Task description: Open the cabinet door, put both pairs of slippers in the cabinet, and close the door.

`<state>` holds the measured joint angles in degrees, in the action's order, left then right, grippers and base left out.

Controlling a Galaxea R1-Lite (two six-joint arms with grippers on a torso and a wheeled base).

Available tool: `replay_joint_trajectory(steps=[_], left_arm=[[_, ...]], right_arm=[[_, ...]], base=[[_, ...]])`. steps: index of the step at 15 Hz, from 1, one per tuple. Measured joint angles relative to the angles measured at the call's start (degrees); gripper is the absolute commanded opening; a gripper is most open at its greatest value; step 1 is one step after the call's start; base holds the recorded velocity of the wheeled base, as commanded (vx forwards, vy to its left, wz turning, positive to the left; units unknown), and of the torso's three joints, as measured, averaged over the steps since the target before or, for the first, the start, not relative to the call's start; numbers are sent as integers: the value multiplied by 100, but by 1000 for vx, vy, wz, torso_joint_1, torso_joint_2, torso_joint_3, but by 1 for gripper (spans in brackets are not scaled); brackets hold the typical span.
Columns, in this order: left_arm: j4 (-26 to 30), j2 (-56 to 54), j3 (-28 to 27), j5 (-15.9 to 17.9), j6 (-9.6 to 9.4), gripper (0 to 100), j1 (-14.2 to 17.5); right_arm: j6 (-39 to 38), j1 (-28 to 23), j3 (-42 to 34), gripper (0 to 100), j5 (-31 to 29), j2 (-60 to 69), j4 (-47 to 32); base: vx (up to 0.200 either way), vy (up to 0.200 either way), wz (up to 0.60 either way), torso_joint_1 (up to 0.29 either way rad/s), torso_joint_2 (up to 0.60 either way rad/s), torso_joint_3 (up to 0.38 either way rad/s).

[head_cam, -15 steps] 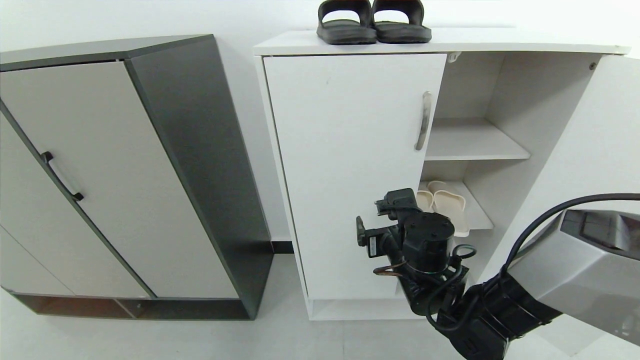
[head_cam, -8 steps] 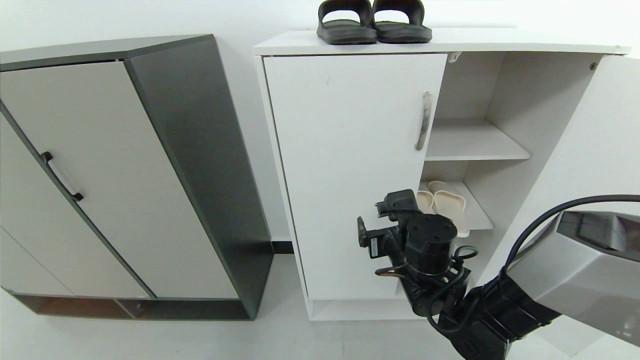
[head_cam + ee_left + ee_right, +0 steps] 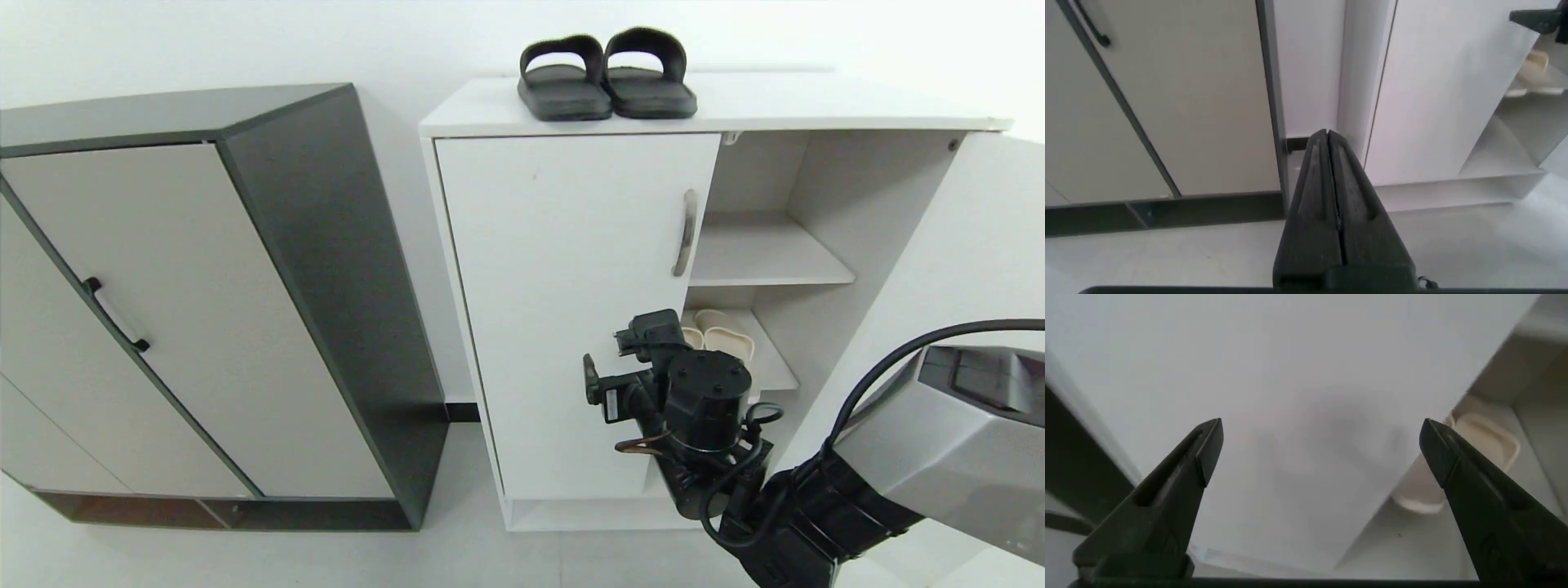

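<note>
Since the pale cream foam slippers (image 3: 718, 336) lie on the lower shelf (image 3: 774, 369) of the white wooden cabinet (image 3: 563, 310) and the black slide slippers (image 3: 606, 75) rest on top, we hold our right tool (image 3: 1321, 433) wide and empty, likely for them.

Left hand (image 3: 1328, 139) pressed tightly together — right hand (image 3: 1321, 437) spread wide.

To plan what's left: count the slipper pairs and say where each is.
2. Black rubber slippers on top of the white wooden cabinet; cream slippers on its lower inside shelf, partly hidden.
</note>
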<state>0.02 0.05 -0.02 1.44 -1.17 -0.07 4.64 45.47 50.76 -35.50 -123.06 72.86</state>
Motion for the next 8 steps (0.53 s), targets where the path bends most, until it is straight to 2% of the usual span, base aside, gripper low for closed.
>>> replay_joint_trajectory(steps=[8], left_arm=[[5,0,2,-2,5,0,0]], right_arm=[[0,-18,-63,100,-2,0,-22]], base=[[0,0,0,129,-465,-339]])
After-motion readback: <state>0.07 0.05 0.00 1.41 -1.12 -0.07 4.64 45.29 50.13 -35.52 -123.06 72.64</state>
